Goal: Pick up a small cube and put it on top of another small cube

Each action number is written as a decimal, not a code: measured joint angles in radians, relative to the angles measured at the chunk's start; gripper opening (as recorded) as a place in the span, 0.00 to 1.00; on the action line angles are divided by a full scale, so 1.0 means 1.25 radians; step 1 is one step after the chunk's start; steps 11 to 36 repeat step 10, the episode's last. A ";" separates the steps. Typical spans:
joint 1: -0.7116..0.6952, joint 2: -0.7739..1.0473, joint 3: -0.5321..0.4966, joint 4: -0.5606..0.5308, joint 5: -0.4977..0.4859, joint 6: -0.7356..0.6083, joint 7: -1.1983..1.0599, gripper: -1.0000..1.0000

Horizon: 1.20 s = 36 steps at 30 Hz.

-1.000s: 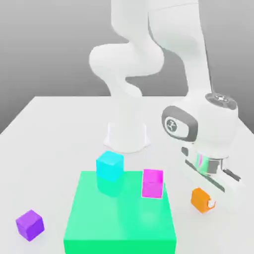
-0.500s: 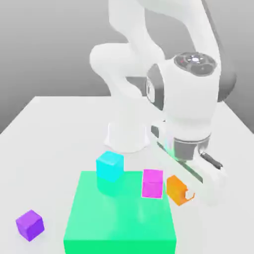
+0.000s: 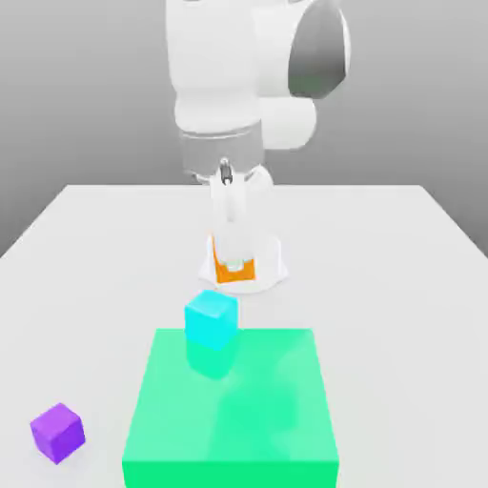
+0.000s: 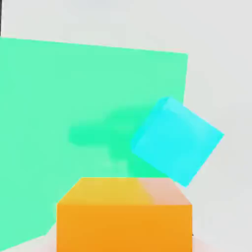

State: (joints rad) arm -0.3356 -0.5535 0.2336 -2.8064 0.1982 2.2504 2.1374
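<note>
Small cube [image 3: 235,270] in pincer [image 3: 234,262], above table [image 3: 400,286], seemingly behind block [image 3: 211,319] on slab [image 3: 248,419].

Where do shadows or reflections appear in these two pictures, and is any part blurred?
Exterior view: the green slab is glossy and mirrors the cyan cube as a darker green patch under it. Hand view: a soft dark shadow lies on the slab beside the cyan cube; the orange cube looks slightly soft.
</note>
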 joint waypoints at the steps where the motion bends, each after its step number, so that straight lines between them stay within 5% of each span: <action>1: -0.012 -0.009 0.007 -0.020 -0.006 0.015 0.021 0.00; 6: -0.027 0.082 0.030 -0.079 -0.008 0.168 0.044 0.00; 7: -0.027 0.101 0.033 -0.086 -0.008 0.195 0.045 1.00; 36: -0.027 0.101 0.033 -0.086 -0.008 0.195 0.045 1.00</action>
